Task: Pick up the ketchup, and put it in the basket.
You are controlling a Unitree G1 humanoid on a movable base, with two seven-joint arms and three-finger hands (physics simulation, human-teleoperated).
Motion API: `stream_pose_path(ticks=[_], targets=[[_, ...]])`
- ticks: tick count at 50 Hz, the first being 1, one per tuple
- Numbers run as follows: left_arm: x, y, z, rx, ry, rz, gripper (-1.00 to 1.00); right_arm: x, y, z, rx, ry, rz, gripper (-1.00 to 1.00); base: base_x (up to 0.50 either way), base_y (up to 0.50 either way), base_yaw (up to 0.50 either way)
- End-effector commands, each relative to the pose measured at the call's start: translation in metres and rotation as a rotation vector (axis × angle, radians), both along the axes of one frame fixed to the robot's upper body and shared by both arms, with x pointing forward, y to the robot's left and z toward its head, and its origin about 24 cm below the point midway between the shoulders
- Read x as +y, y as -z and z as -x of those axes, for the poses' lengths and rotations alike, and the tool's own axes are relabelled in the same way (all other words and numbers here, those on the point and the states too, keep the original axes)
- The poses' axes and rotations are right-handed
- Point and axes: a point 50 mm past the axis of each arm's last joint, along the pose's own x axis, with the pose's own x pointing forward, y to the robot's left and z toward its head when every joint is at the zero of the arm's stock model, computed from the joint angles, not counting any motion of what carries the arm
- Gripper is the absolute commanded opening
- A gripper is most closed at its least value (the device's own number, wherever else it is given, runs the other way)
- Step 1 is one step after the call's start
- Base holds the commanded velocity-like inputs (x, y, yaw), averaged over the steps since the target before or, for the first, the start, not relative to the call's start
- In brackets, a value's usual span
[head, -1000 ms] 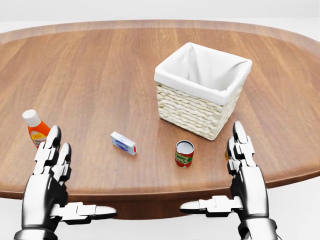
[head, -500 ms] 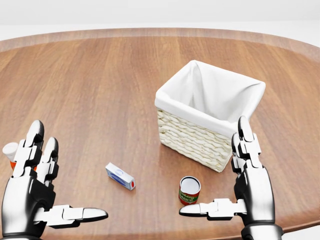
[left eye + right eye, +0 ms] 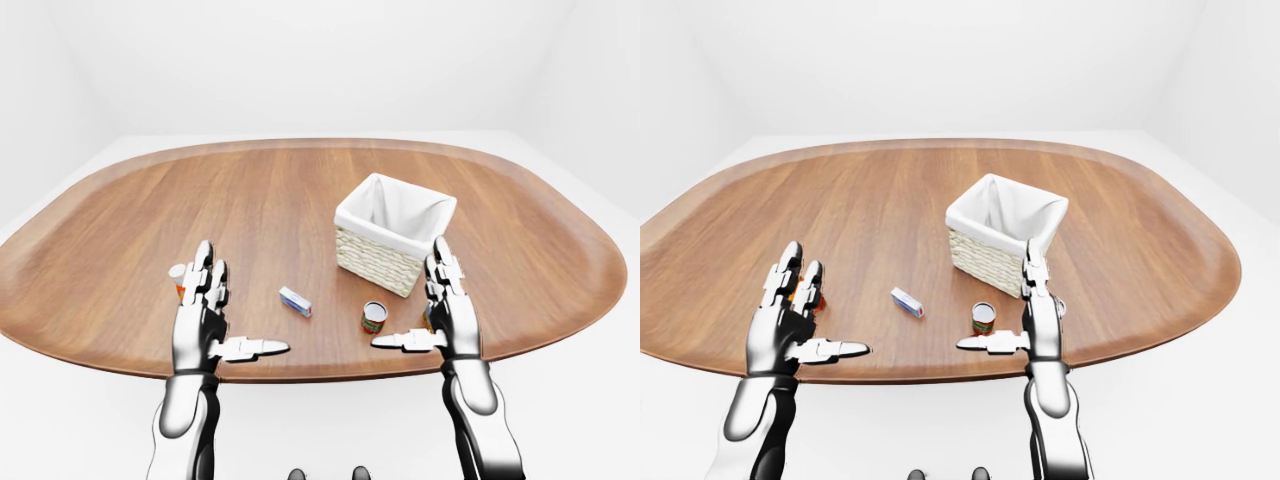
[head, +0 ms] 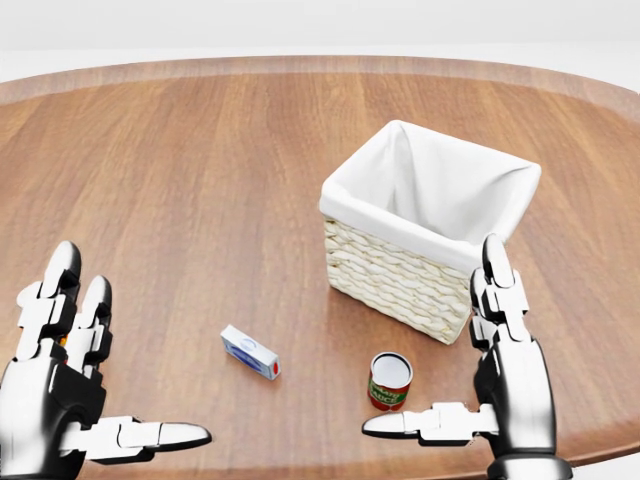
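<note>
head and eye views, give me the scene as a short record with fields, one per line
table: oval wooden top
basket: white-lined wicker, nothing visible inside
ketchup: mostly hidden behind left hand, white cap showing, on table
left hand: open, fingers up beside the ketchup
right hand: open, holding nothing
can: upright, just below the basket in the head view
small box: white and blue, lying flat left of can

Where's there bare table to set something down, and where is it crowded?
The wide wood to the view's left of the basket and above the small box is bare. It is crowded along the near edge: ketchup behind the left hand, box, can, right hand.
</note>
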Motion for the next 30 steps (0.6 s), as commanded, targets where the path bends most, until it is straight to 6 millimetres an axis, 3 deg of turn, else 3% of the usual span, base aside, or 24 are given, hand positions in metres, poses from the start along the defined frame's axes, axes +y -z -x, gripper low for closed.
stream_pose_path(ticks=[1,18,30], targets=[[0.0007,-0.0011,0.0026,-0.007,0.005,-0.004,1.00,-0.0006,-0.0021,0.0032,-0.014,0.016,0.019,1.00,0.00,0.50,0.00],[0.0035,-0.0010,-0.0003,-0.004,-0.001,0.010,1.00,-0.0020,-0.0005,-0.0014,0.001,0.061,0.037,1.00,0.00,0.49,0.00],[0.0011,-0.0002,-0.0009,0.005,-0.006,-0.021,1.00,-0.0019,-0.0001,-0.0035,0.015,0.064,0.000,1.00,0.00,0.00,0.00]])
